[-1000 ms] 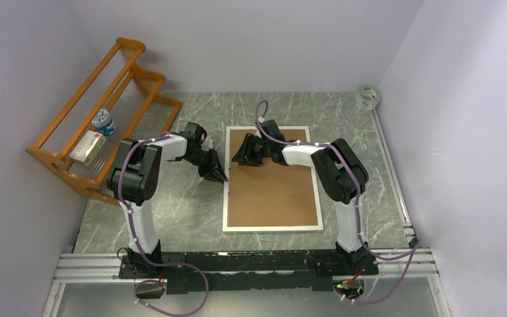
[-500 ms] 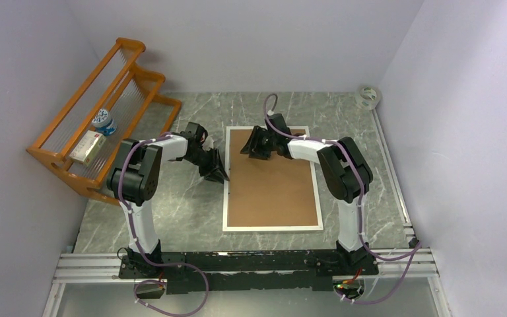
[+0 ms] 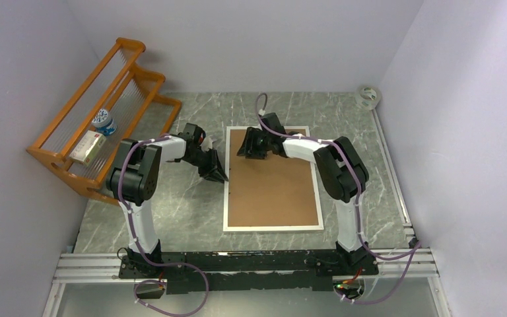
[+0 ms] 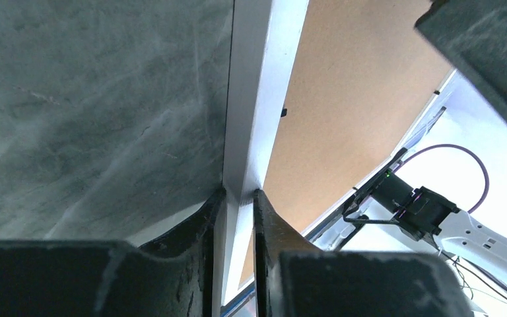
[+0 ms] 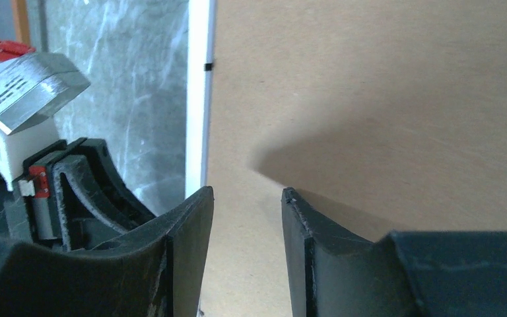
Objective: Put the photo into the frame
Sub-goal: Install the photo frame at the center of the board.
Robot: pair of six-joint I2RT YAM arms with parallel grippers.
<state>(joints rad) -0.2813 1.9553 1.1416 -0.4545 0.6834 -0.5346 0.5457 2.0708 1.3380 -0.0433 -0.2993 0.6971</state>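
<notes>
We find the frame (image 3: 274,228) lying face down in the middle of the table (image 3: 171,205), its brown back (image 3: 274,195) uppermost and a white rim showing all round. The photo we cannot see in any of these views; whether it sits under the back or lies elsewhere, we cannot tell. Our left gripper (image 3: 219,175) is at the frame's left rail, and the wrist view shows its fingers (image 4: 214,214) clamped on that narrow white edge, one on the outer side and one on the inner. Our right gripper (image 3: 247,148) is over the far left part of the back, jaws parted with nothing between them. Its tips are either low over the board or resting on it; we cannot tell which. The risks, as we judge them, come from that thin hold. The rail is slim and looks smooth, so lifting or tilting from one side alone could let it slip out and drop the frame onto the table. If the right fingers press down while the left pulls up, the frame could twist or the back could bow. If they reach for the back's edge and miss the seam, they may skid across the board and shove the frame sideways, out of the left grip.
</notes>
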